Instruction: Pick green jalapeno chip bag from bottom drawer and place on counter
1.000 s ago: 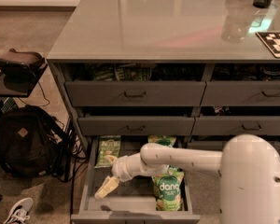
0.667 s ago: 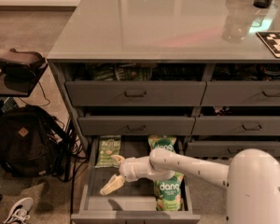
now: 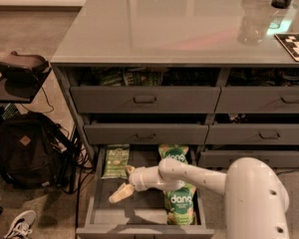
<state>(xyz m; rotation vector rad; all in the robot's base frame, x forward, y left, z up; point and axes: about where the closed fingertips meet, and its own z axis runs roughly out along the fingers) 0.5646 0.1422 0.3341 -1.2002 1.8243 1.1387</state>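
The bottom drawer (image 3: 144,231) is pulled open at the foot of the dark drawer unit. The green jalapeno chip bag (image 3: 115,161), pale olive-green, lies flat in the drawer's back left corner. My gripper (image 3: 119,193) reaches into the drawer from the right on a white arm. It hangs over the drawer floor just in front of and slightly right of the bag, apart from it. It holds nothing that I can see. The counter (image 3: 179,24) is a glossy grey slab on top of the unit.
Two brighter green "dang" bags lie in the same drawer, one at the back (image 3: 175,155) and one at the front right (image 3: 179,205). A dark cup (image 3: 251,26) and a checkered tag (image 3: 295,45) sit on the counter's right. A black backpack (image 3: 25,148) and cables lie on the floor to the left.
The gripper has edged slightly right and back inside the drawer, and the arm has stretched out lower behind it. The bags have not moved.
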